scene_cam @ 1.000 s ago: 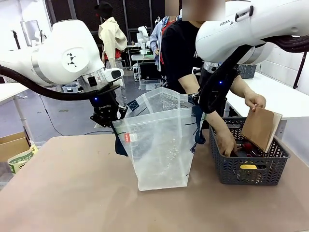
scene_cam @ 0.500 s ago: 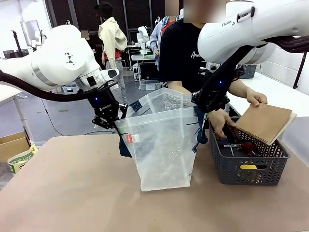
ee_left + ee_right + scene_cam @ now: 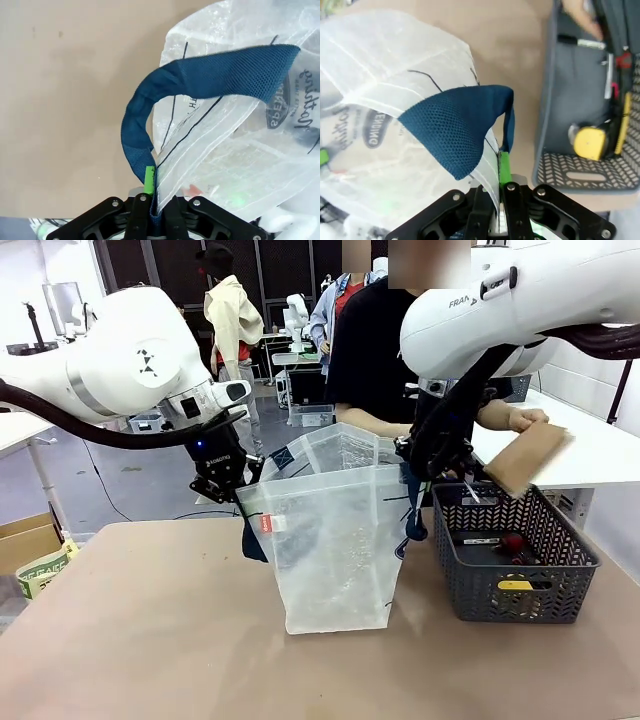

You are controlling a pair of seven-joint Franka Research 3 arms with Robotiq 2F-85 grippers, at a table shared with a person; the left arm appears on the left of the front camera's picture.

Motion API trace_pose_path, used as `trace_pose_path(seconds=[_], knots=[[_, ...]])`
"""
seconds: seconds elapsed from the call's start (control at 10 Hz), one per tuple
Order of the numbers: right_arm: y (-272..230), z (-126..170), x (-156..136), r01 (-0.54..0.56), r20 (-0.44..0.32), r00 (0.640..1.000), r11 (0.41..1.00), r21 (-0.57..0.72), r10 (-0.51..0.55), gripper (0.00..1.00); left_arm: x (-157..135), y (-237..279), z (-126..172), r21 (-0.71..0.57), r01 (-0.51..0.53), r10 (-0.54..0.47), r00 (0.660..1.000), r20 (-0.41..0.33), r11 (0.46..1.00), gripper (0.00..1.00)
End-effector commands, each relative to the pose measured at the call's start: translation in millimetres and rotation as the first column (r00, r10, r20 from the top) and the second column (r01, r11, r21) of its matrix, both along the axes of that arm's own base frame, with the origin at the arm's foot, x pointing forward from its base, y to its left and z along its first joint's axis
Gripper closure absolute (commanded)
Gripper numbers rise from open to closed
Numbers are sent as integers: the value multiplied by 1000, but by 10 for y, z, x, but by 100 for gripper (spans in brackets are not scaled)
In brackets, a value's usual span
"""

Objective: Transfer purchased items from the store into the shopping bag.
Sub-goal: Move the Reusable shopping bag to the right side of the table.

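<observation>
pinches shopping bag (image 3: pixel 335 550) rim in left gripper (image 3: pixel 152 192) and right gripper (image 3: pixel 498 175), beside basket (image 3: pixel 515 590); person's hand (image 3: pixel 527 418) holds tan notebook above it.

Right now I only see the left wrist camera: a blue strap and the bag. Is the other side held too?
Observer: Yes, the right pincer is shut on the bag's other edge, beside its strap.
Operator: Where's the stuff?
Observer: In a grey basket right of the bag; a yellow piece lies inside.
Operator: Is anyone helping?
Observer: A person's hand holds a tan notebook up near the basket.
</observation>
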State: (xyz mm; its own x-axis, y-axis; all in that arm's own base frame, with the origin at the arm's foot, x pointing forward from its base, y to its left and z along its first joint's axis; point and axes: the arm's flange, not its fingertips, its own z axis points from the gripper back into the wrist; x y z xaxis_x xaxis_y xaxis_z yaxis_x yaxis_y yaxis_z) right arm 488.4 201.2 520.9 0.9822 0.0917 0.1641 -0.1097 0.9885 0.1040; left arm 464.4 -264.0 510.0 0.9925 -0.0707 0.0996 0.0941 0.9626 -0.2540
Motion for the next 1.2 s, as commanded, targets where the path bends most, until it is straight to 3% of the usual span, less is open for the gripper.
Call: trace_pose_path(seconds=[0.0, 0.3, 0.5, 0.6, 1.1], knots=[[-50, -66, -5, -119, 16, 993, 992, -33, 120, 100, -56, 85, -21, 30, 113, -115, 991, 74, 993, 100], [-134, -28, 68, -261, -55, 963, 965, 30, 263, 100, -68, 128, -45, 51, 291, -295, 943, 155, 955, 100], [-195, -22, 115, -281, -79, 956, 959, 33, 283, 100, -46, 169, -29, 49, 331, -335, 929, 160, 942, 100], [-227, -27, 152, -264, -84, 961, 964, 23, 265, 100, -32, 196, -29, 69, 347, -354, 922, 155, 935, 100], [-346, -73, 183, -94, -95, 991, 995, -14, 92, 100, 67, 280, -94, 84, 271, -279, 955, 100, 959, 100]])
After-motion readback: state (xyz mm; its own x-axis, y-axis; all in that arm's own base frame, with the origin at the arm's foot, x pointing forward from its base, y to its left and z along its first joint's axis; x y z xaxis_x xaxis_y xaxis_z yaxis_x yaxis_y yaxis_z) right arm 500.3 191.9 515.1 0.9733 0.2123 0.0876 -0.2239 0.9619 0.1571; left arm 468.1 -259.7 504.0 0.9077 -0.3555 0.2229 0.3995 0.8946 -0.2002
